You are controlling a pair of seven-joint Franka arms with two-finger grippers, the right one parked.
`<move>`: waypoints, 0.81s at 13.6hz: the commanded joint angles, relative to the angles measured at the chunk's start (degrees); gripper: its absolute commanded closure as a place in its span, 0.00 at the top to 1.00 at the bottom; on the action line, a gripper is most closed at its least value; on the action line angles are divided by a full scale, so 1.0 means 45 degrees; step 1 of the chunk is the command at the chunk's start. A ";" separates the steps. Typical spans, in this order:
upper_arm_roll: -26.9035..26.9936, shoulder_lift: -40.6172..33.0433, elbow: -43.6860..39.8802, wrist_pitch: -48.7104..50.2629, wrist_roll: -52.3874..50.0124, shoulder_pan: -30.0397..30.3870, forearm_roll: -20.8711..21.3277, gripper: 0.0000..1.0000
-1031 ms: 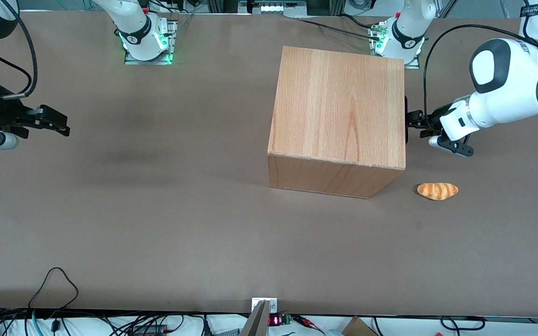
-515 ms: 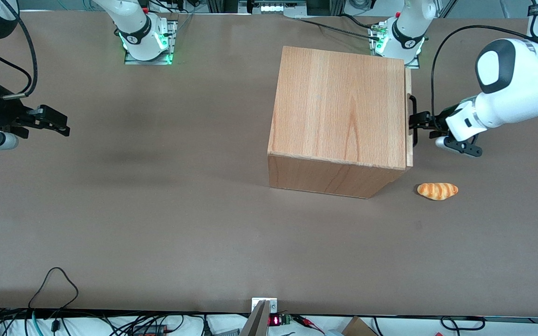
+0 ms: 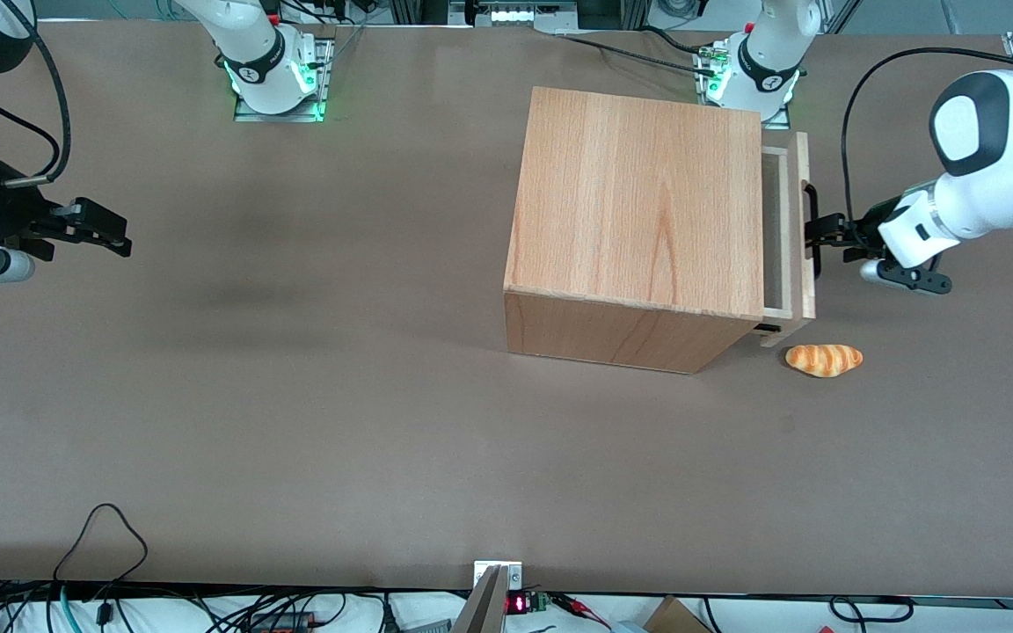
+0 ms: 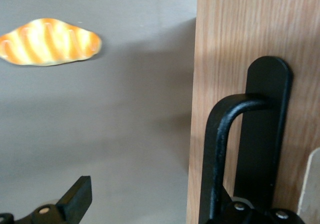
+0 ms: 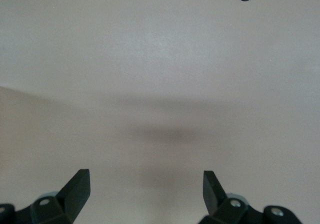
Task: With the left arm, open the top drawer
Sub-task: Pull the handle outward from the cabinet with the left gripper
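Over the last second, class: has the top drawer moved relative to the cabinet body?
Yes. The top drawer has slid out of the cabinet toward the working arm's end, the gripper at its handle.

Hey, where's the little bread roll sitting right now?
In the front view, the bread roll lies on the table, nearer the camera than the top drawer and the gripper at its black handle.

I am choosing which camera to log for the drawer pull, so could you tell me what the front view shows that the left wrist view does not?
Only the front view shows the whole cabinet, the drawer partly open, and the left arm. Only the left wrist view shows the handle's mounting plate up close. Both show the handle, the gripper at it, and the bread roll on the table.
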State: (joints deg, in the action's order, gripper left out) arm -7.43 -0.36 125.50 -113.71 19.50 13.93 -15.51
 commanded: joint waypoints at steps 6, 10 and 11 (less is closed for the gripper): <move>-0.0047 -0.0076 -0.0231 -0.0024 0.0158 0.1453 0.1374 1.00; -0.0028 -0.0095 -0.0290 -0.0024 0.0159 0.1981 0.1532 1.00; -0.0028 -0.0095 -0.0310 -0.0024 0.0178 0.2195 0.1532 1.00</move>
State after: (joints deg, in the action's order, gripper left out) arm -7.34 -0.26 124.48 -114.34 20.55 21.63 -11.99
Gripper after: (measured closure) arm 0.000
